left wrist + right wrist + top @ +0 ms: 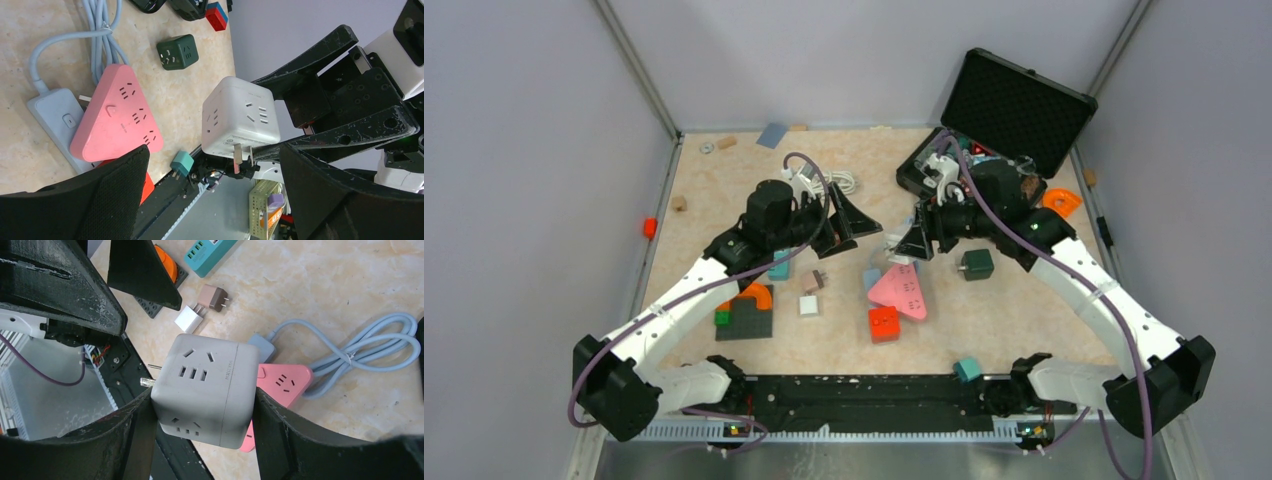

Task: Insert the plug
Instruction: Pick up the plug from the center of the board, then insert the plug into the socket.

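Carrying step: right gripper point(912, 245) clamps the white cube plug point(202, 385), left gripper point(849, 225) gapes wide, empty; next, its prongs probably need aligning with the pink strip point(902, 290) near the table's point(1014, 310) centre.

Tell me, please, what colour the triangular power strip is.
Pink; the triangular power strip shows best in left wrist view.

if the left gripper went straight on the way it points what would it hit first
Probably the white cube adapter held by the right gripper; it sits dead ahead of the open left gripper, though depth is unclear.
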Robot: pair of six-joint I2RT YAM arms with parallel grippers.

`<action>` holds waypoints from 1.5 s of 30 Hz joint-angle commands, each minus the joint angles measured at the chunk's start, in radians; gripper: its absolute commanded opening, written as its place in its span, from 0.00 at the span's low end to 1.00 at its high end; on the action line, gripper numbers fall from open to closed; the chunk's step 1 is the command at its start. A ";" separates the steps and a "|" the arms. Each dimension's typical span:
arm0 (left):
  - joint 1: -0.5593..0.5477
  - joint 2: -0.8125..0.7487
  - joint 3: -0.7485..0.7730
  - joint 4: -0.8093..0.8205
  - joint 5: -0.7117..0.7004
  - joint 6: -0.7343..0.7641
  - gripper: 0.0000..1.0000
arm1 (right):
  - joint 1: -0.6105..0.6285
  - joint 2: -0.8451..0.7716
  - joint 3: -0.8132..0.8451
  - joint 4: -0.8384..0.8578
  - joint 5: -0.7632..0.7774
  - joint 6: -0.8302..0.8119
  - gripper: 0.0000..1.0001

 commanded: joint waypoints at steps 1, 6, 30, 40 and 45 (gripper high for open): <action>0.003 -0.009 0.020 0.022 0.018 0.016 0.99 | 0.018 -0.027 0.027 0.057 0.003 -0.026 0.00; 0.003 -0.011 0.012 0.025 0.022 0.012 0.99 | 0.027 -0.021 0.027 0.048 0.005 -0.043 0.00; 0.018 0.026 -0.052 0.252 0.164 -0.112 0.99 | 0.060 -0.172 -0.150 0.404 -0.133 -0.132 0.00; 0.077 -0.065 -0.231 0.731 0.157 -0.388 0.99 | 0.060 -0.289 -0.355 1.015 0.081 0.223 0.00; 0.074 -0.043 -0.260 0.946 0.167 -0.531 0.99 | 0.060 -0.278 -0.408 1.306 0.153 0.363 0.00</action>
